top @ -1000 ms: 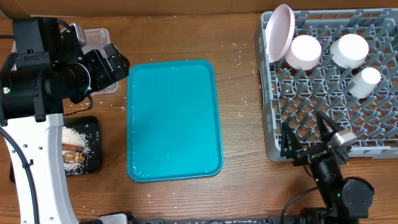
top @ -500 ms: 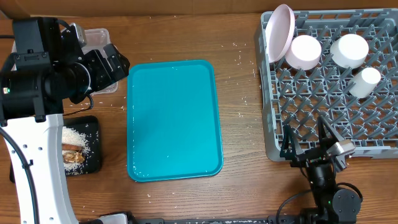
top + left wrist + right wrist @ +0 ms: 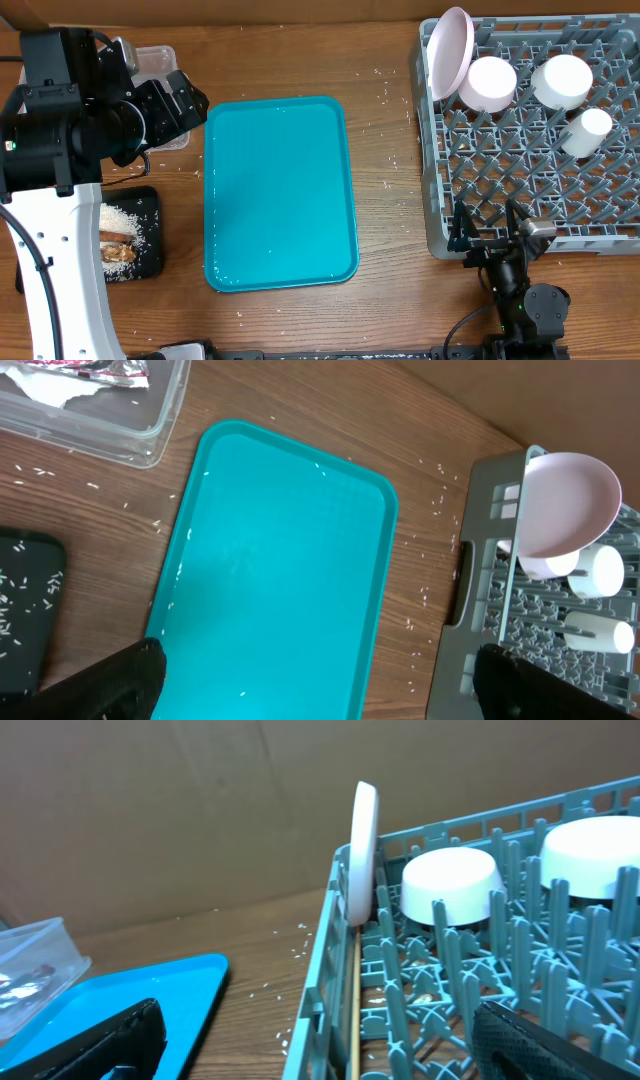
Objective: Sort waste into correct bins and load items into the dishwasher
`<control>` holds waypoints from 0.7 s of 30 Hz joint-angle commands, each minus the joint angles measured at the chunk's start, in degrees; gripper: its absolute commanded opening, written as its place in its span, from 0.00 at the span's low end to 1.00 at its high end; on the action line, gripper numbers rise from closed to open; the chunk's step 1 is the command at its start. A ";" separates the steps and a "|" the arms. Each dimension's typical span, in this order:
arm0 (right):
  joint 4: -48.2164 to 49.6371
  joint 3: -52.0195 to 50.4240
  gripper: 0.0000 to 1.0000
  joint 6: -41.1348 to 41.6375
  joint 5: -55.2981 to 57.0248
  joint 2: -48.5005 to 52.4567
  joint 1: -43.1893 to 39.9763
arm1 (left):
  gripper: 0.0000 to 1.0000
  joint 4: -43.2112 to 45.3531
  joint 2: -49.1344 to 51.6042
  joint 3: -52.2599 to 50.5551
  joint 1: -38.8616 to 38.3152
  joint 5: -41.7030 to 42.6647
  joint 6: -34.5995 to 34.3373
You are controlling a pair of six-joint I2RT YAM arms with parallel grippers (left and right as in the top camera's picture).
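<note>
The grey dishwasher rack (image 3: 470, 150) fills the right side. In it a plate (image 3: 450, 50) stands on edge beside two upturned bowls (image 3: 492, 83) (image 3: 562, 80) and a small cup (image 3: 587, 130). My right gripper (image 3: 487, 232) is open at the rack's front-left corner, holding nothing. The right wrist view shows the plate (image 3: 362, 850) and the rack wall (image 3: 330, 990). My left gripper (image 3: 190, 108) hangs open and empty over the clear tub (image 3: 155, 62). That tub (image 3: 100, 425) holds the foil wrapper (image 3: 95, 370). White rice (image 3: 122, 220) and brown scraps (image 3: 118, 250) lie on the black tray (image 3: 150, 262).
A bare teal tray (image 3: 278, 192) lies mid-table between the bins and the rack. Loose rice crumbs (image 3: 390, 160) dot the wood between the tray and the rack. The left arm's white link (image 3: 60, 290) crosses over the black tray's left side.
My right arm has drawn back toward the table's front edge, its gripper still open at the rack's corner. The left arm has not moved.
</note>
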 commanded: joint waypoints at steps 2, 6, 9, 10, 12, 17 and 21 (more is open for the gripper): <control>0.02 -0.59 1.00 -0.59 3.93 -0.55 0.33 | 1.00 0.00 -0.66 0.13 -0.11 0.42 0.87; 0.02 -0.59 1.00 -0.61 4.15 -0.55 0.33 | 1.00 0.00 -0.66 0.13 -0.11 0.42 0.87; 0.02 -0.59 1.00 -0.61 4.15 -0.55 0.33 | 1.00 0.00 -0.66 0.13 -0.11 0.42 0.87; 0.02 -0.59 1.00 -0.61 4.15 -0.52 0.33 | 1.00 0.00 -0.66 0.13 -0.11 0.42 0.87; 0.02 -0.59 1.00 -0.61 4.15 -0.52 0.33 | 1.00 0.00 -0.66 0.13 -0.11 0.42 0.87; 0.02 -0.59 1.00 -0.61 4.15 -0.52 0.33 | 1.00 0.00 -0.66 0.13 -0.11 0.42 0.87; 0.02 -0.59 1.00 -0.61 4.15 -0.52 0.33 | 1.00 0.00 -0.66 0.13 -0.11 0.42 0.87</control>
